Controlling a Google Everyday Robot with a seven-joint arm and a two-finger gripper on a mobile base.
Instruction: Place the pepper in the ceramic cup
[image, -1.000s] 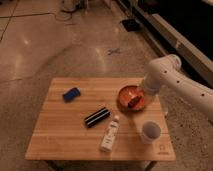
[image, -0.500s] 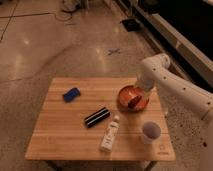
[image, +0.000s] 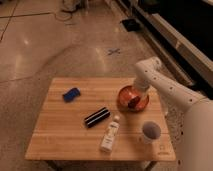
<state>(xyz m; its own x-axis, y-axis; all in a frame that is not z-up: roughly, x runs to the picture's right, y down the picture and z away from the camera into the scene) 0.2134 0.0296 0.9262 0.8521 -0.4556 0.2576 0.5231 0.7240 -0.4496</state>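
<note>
The orange-red bowl (image: 126, 102) stands on the right half of the wooden table (image: 65, 130). A small dark red shape, the pepper (image: 134, 103), lies inside it. My gripper (image: 138, 95) reaches down from the white arm (image: 150, 70) above the bowl, not yet at the pepper. The ceramic cup (image: 150, 131), pale with a dark inside, stands upright near the table's front right corner, apart from the bowl and the gripper.
A white bottle (image: 110, 135) lies on its side at the front middle. A black bar-shaped object (image: 97, 117) lies in the middle and a blue object (image: 71, 94) at the back left. My arm's white body (image: 197, 130) fills the right edge.
My arm has swung left over the table and the gripper has come down to just above the bowl. The other objects have not moved.
</note>
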